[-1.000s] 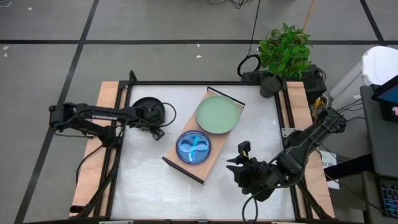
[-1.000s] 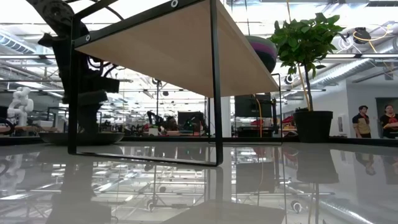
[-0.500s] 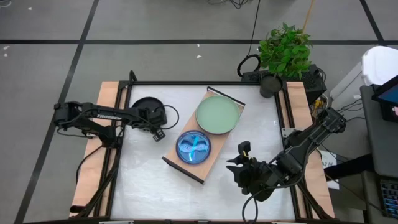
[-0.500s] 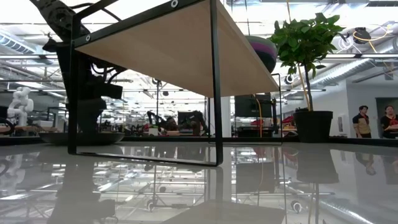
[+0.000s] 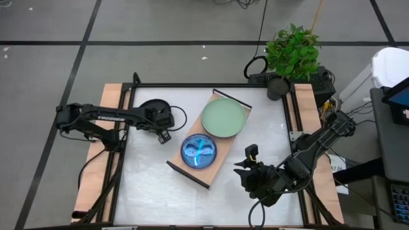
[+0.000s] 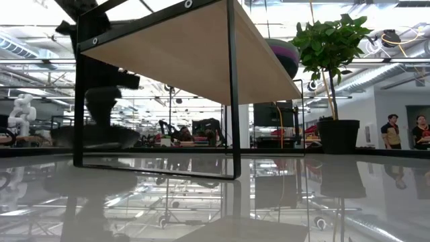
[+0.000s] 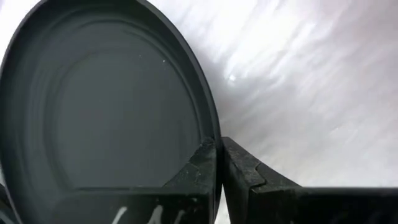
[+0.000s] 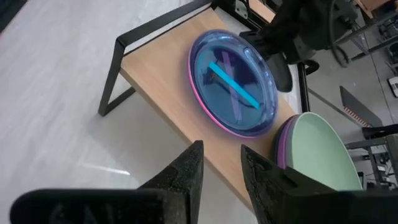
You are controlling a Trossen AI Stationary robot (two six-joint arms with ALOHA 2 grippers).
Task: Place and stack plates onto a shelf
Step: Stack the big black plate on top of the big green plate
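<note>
On the white bench (image 5: 153, 191), the left gripper (image 7: 219, 163) has its fingers (image 7: 198, 167) pinched tight on the rim of a round black plastic plate (image 7: 93, 106). In the high view this black plate (image 5: 148, 108) sits near the bench's left edge, just beside the long light-wood shelf (image 5: 185, 152) with thin black metal rails at its short ends, and the left gripper (image 5: 163, 124) reaches it from the left side. In the low view the plate (image 6: 94, 136) shows as a dark blurred disc to the left of the shelf's (image 6: 195, 60) black leg; whether it rests on the bench or is lifted cannot be told.

The shelf lies diagonally across the middle of the bench. On its end nearer the plant lies a round pale green plastic plate (image 5: 223, 117), which in the right wrist view (image 8: 317, 149) sits on top of a purple plate (image 8: 281, 144) whose edge peeps out beneath. Nearer the shelf's other end lies a smaller translucent cyan plate (image 5: 199, 150), stacked on a pink plate (image 8: 205, 107) seen only as a thin rim.

The right gripper (image 5: 250, 167) waits over the bench's right front area, well apart from the shelf, its fingers (image 8: 184, 169) standing apart with nothing between them.

A potted green plant (image 5: 293, 52) stands just beyond the bench's far right corner. Two people (image 6: 403, 131) stand far off in the room.
</note>
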